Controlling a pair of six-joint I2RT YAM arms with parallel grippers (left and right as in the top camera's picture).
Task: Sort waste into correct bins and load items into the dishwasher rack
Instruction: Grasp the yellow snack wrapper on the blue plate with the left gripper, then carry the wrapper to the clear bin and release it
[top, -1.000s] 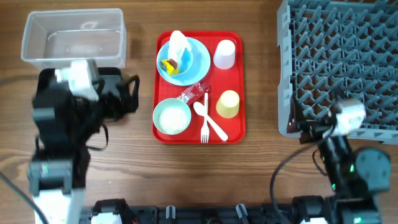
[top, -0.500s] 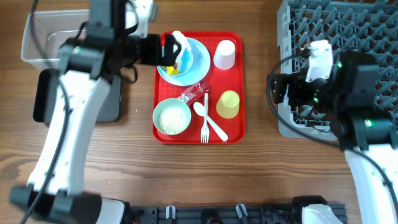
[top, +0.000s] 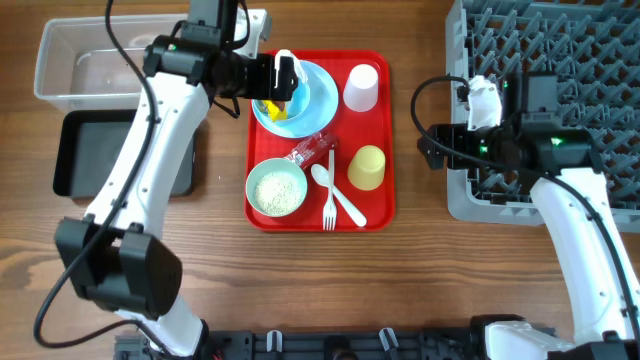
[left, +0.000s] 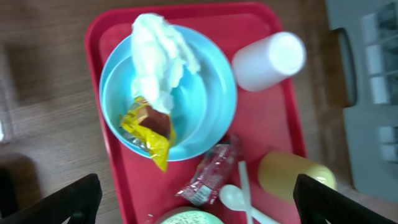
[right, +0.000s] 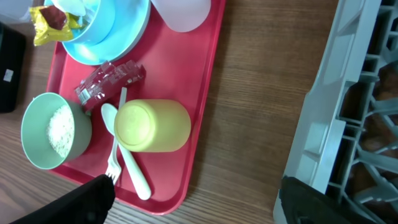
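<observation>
On the red tray (top: 381, 205), a pale blue plate (top: 325, 92) holds a bowl with crumpled tissue (top: 287, 68) and a yellow-and-dark scrap (top: 270, 105). My left gripper (top: 268, 78) is open and empty just above them; the left wrist view shows the tissue (left: 158, 56) and scrap (left: 149, 127). A wrapper (top: 313, 150), a bowl of rice grains (top: 276, 188), a fork and spoon (top: 335, 198), a white cup (top: 361, 88) and a yellow cup (top: 367, 167) also lie on the tray. My right gripper (top: 432, 148) is open and empty between the tray and the rack (top: 545, 100).
The clear tub (top: 115, 60) stands at the back left with the black tray (top: 120, 155) in front of it. The left arm reaches over the gap between these bins and the red tray. The rack's left wall (right: 348, 112) is close to my right gripper.
My left arm has swung from over the black tray to above the plate. My right arm has moved from over the left part of the rack to its left edge.
</observation>
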